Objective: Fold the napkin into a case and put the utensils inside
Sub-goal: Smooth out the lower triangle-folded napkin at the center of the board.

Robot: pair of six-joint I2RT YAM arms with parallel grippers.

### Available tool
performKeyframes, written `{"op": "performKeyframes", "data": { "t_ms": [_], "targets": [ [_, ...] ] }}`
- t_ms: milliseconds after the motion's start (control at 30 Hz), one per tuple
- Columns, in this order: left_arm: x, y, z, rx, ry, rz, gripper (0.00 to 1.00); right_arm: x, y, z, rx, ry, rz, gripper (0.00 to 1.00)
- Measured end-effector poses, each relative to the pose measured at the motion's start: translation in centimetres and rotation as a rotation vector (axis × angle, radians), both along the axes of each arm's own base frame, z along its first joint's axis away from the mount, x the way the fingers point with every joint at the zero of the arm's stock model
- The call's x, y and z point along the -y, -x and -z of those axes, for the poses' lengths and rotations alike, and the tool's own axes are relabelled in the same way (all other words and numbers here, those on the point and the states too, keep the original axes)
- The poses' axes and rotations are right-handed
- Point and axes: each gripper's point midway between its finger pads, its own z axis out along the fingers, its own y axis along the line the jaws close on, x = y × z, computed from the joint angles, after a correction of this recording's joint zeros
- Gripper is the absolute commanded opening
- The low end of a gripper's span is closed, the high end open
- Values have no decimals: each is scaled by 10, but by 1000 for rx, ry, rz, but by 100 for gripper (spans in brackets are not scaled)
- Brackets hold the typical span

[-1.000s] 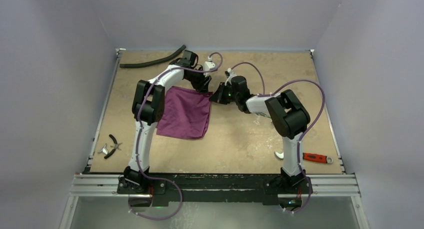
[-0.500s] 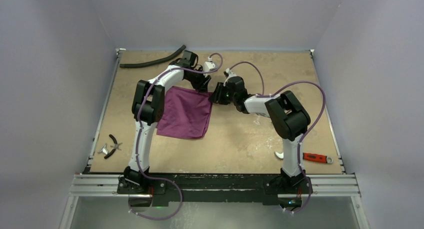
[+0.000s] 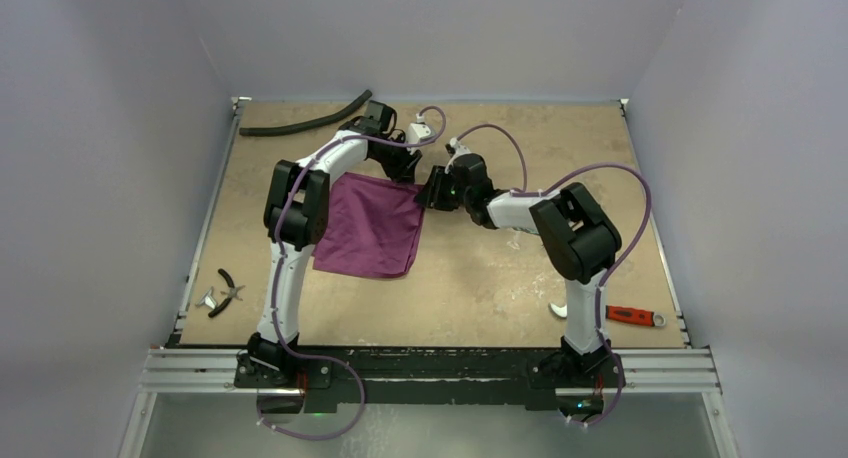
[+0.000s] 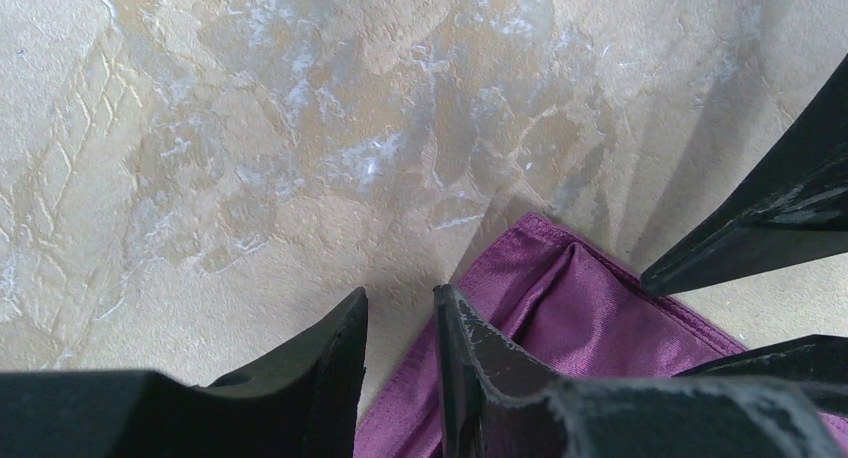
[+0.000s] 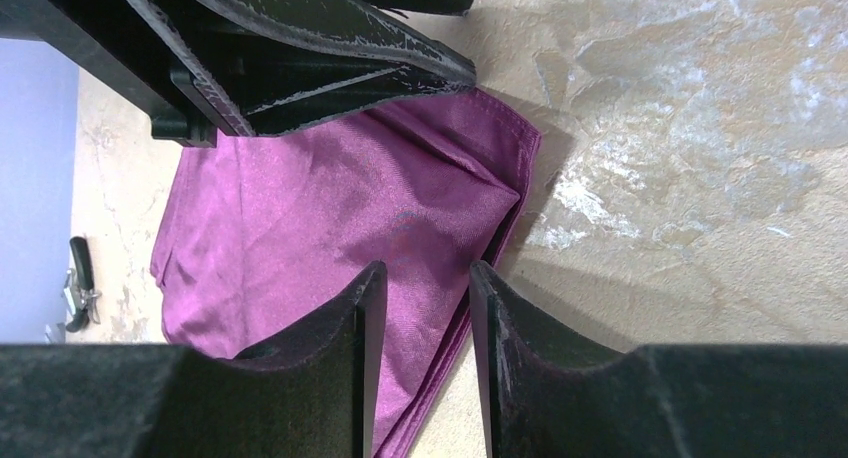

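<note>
The plum-purple napkin (image 3: 370, 226) lies flat on the table, folded over, with doubled hems along its right edge. Both grippers meet at its far right corner. My left gripper (image 3: 407, 170) hangs over that corner with a gap between its jaws; in the left wrist view (image 4: 400, 293) bare table and the napkin's (image 4: 600, 308) hem show through the gap. My right gripper (image 3: 433, 191) is open just right of the corner, its jaws astride the napkin's (image 5: 330, 208) right edge in the right wrist view (image 5: 428, 268). No case shape shows. The utensils are not visible.
A long black hose (image 3: 305, 118) lies at the far left of the table. Small black-handled pliers (image 3: 226, 290) sit near the left edge. A red-handled tool (image 3: 632, 315) lies at the near right, beside the right arm's base.
The right gripper has opened. The left gripper's jaws have narrowed a little. The napkin lies as before.
</note>
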Motion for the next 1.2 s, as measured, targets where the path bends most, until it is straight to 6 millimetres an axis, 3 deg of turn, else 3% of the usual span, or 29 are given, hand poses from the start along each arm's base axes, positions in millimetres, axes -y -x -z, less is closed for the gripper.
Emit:
{"op": "performKeyframes", "data": {
  "t_ms": [967,1067,1200],
  "targets": [
    [-1,-1,0,5,-5,-3,26,-3,-3,13,-30,-10,10,35],
    [-1,-1,0,4,-5,-3,25,-5,-10,13,-23,-7,15,27],
    [-1,-1,0,4,-5,-3,25,-4,-14,15,-16,9,28,5]
  ]
}}
